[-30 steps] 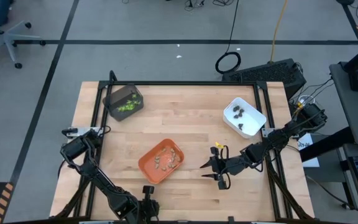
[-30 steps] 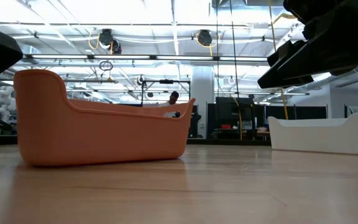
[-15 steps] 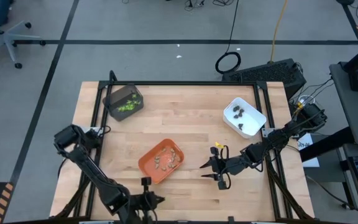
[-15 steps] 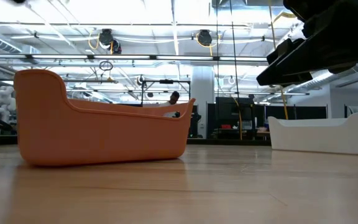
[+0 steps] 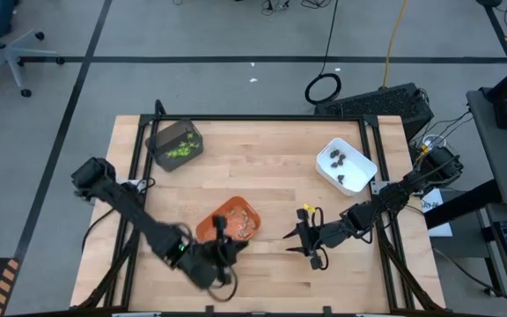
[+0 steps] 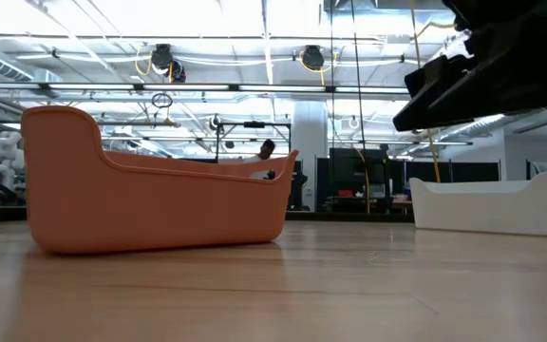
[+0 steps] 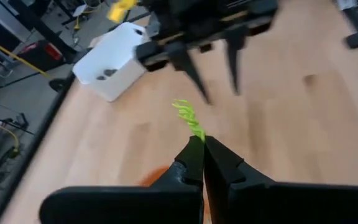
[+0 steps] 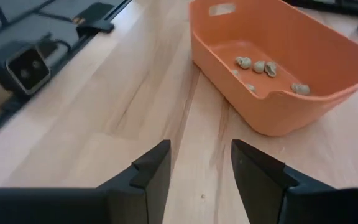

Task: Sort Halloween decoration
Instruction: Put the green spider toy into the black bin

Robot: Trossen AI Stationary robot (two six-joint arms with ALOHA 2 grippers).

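Observation:
My left gripper (image 5: 226, 243) is by the near right side of the orange tray (image 5: 208, 231), shut on a lime-green twisted piece (image 7: 187, 119). My right gripper (image 5: 299, 240) hovers open to the right of that tray; its fingers (image 7: 189, 71) show ahead in the left wrist view. Tan-grey pieces (image 8: 258, 66) lie on the orange tray's floor. Lime-green pieces (image 5: 180, 151) fill the dark grey tray (image 5: 167, 135) at the far left. Dark brown pieces (image 5: 339, 160) lie in the white tray (image 5: 360, 164) at the far right. My left gripper pinches the lime-green piece by its near end (image 7: 196, 134) between the two shut fingertips (image 7: 215, 154). The rest of the piece sticks out past the fingertips toward the right gripper. The wood shows behind it; it is lifted clear.
A black frame rail (image 5: 262, 118) runs along the table's far edge and down both sides. Bare wood (image 5: 262, 172) lies between the three trays. In the low view the orange tray (image 6: 150, 204) stands left, the white tray (image 6: 487, 204) right, and the right arm (image 6: 487, 71) overhead.
My left arm has swung from the table's near edge toward the far side and right, bringing its gripper up beside the orange tray. It has left the upper left of the low view. The right gripper has stayed in place.

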